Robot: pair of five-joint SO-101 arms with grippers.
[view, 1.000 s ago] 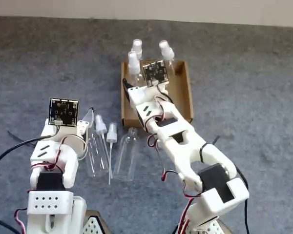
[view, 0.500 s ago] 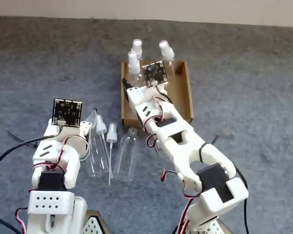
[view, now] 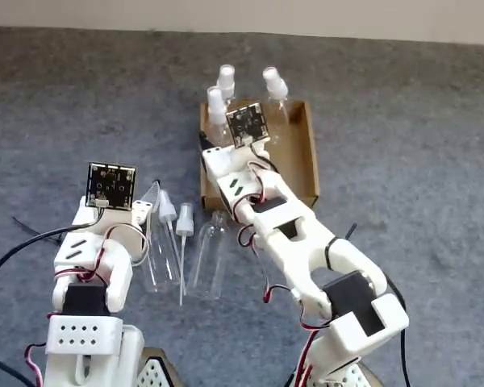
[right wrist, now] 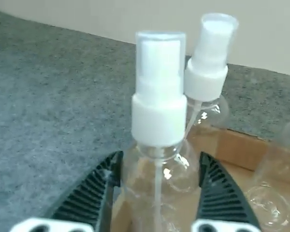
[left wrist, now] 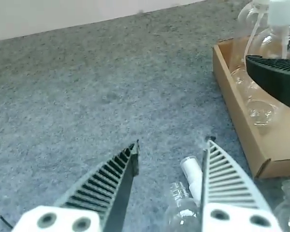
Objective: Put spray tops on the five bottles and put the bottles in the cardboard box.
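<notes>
1. The desk (view: 419, 177) is covered in a grey, nubbly fabric much like carpet.
2. The right arm (view: 306, 246), blocky white plastic with red wiring, stretches from the lower right of the frame up to the box. Since half a second ago it has swung a touch toward the left, and its square circuit board now sits more tilted.
3. The left arm (view: 89, 266), of the same build, stands at the lower left, unmoved over that half second. The left arm's jaws are black, ribbed wedges. They are spread wide and hold nothing, just above the neck of one lying bottle.
4. The cardboard box (view: 309, 157), a shallow brown tray with low walls, lies at upper centre.
5. Three clear, round-shouldered bottles with white tops stand at the box's upper end. The right arm's jaws are opening on either side of one bottle (right wrist: 157, 130), the leftmost. The other two capped bottles (view: 227, 81) (view: 273, 81) stand free.
6. Two open bottles (view: 210, 254) (view: 157, 250) lie on the desk at lower centre, outside the box.
7. Two loose spray tops (view: 167, 208) (view: 184, 219), white with thin dip tubes, lie between them.
</notes>
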